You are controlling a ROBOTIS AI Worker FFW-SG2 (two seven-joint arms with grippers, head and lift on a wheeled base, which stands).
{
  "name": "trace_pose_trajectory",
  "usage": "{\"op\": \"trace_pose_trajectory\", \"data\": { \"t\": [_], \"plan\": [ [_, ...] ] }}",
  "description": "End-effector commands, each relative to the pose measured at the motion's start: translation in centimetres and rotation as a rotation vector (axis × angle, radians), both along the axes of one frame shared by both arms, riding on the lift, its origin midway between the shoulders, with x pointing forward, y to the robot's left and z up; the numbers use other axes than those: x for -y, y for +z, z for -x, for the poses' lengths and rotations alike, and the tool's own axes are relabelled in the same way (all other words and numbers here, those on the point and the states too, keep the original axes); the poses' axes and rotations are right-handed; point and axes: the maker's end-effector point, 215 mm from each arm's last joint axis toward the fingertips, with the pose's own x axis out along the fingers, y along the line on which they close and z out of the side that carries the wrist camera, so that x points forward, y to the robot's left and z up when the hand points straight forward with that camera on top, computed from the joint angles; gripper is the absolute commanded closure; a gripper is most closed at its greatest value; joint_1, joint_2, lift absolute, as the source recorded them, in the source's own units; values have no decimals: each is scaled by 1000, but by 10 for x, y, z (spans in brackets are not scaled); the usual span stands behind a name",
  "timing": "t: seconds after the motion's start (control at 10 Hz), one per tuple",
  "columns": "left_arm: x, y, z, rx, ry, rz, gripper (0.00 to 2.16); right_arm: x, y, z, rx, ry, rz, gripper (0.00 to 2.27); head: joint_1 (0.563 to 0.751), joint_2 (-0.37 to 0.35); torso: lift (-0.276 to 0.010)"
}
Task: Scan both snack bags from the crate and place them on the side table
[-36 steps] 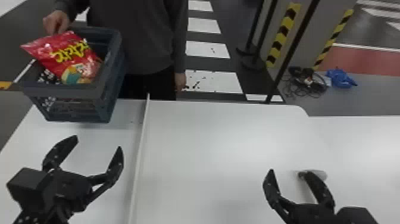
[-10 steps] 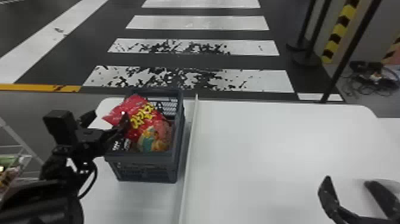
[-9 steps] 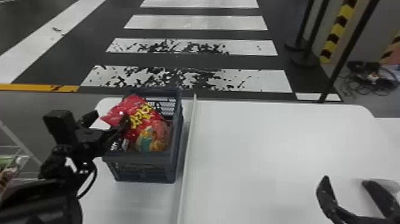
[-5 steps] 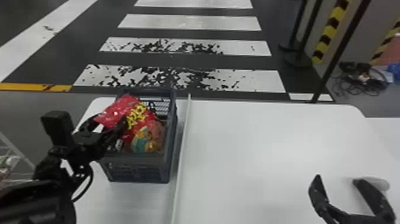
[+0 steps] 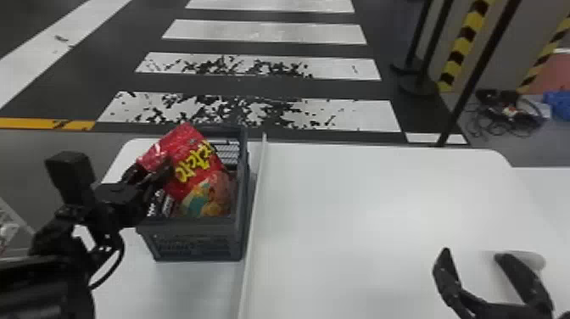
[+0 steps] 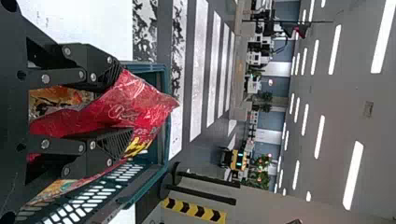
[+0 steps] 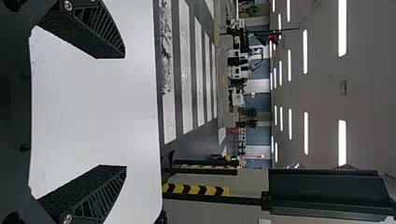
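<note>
The red snack bag [image 5: 191, 165] with yellow lettering leans in the dark crate [image 5: 191, 235] at the left of the table. My left gripper [image 5: 154, 169] is shut on its upper left part. In the left wrist view, that gripper [image 6: 124, 106] presses the creased red bag [image 6: 133, 100] from both sides. Beside the red bag, low in the crate, lies a black packet [image 5: 160, 204] with white markings, partly hidden. Over the right part of the table, my right gripper [image 5: 473, 254] stands open; in the right wrist view, nothing is between this gripper's fingertips [image 7: 113, 112].
A raised white divider [image 5: 253, 203] runs along the crate's right side. Behind the right gripper's outer finger lies a pale rounded object [image 5: 532, 259] on the white table [image 5: 360, 203]. Part of a wire rack [image 5: 12, 220] stands at the far left.
My left arm has come from beside the crate onto the red bag, and its fingers have closed in. The bag's top has bunched upward. The person's hand is gone; the head view has shifted.
</note>
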Motion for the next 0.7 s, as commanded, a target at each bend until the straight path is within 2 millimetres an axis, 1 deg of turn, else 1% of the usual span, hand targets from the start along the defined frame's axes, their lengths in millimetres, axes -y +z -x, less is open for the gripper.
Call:
{"op": "trace_pose_trajectory", "data": {
  "t": [0.0,0.1,0.2,0.4,0.6],
  "plan": [
    [7,16,4,24,-11,-9,1754,-1,0,0,1,0,-3,73,695,-14,-98],
    [7,19,8,10,-7,-23,2138,-2,1,0,2,2,-4,73,695,-19,-98],
    [8,23,10,15,-12,-33,2138,-2,1,0,2,2,-4,73,695,-21,-98],
    [0,51,13,47,16,-53,2138,-3,2,0,4,3,-4,73,695,-21,-98],
    [8,99,22,111,4,-45,2138,-5,4,0,7,7,-3,73,695,-13,-98]
  ]
}}
